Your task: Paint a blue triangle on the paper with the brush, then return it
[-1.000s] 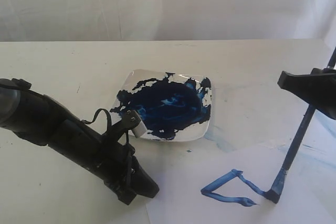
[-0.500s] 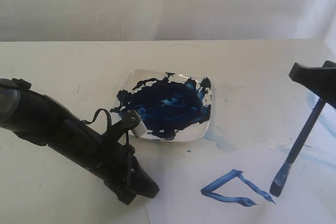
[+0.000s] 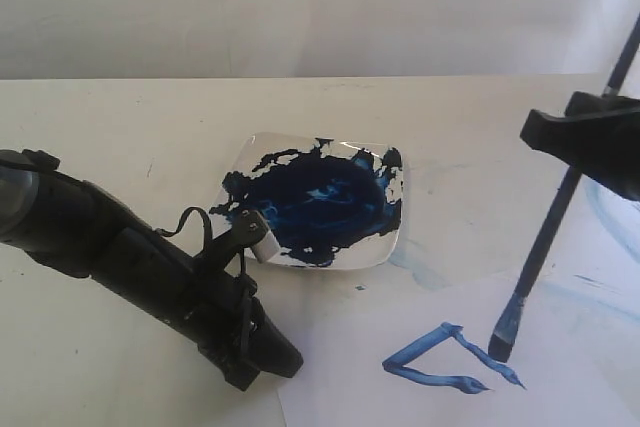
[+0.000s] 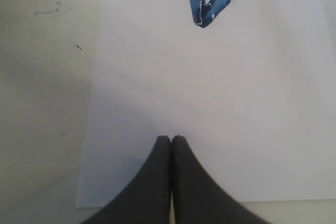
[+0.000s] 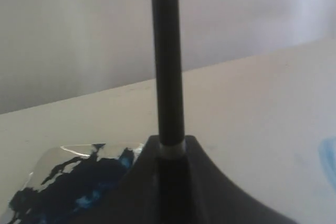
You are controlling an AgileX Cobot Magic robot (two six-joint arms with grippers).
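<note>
The blue triangle [image 3: 447, 360] lies painted on the white paper [image 3: 380, 367] at the table's front right. My right gripper [image 3: 577, 145] is shut on the black-handled brush [image 3: 545, 237], which slants down to the left. Its blue bristles [image 3: 503, 339] are at the triangle's right side; I cannot tell whether they touch the paper. In the right wrist view the brush handle [image 5: 167, 61] rises from between the shut jaws of that gripper [image 5: 171, 149]. My left gripper [image 4: 171, 139] is shut and empty, low over the paper [image 4: 210, 103], with one triangle corner [image 4: 206, 14] beyond it.
A square plate [image 3: 246, 159] with a large dark-blue paint blotch [image 3: 320, 205] sits mid-table, behind the paper. The left arm [image 3: 140, 262] stretches across the front left. Pale blue smears [image 3: 612, 217] mark the table at the right.
The brush tip has lifted off the triangle's right corner, and the right gripper has swung back left, carrying the bristles left to the triangle's right side. The left arm has not moved.
</note>
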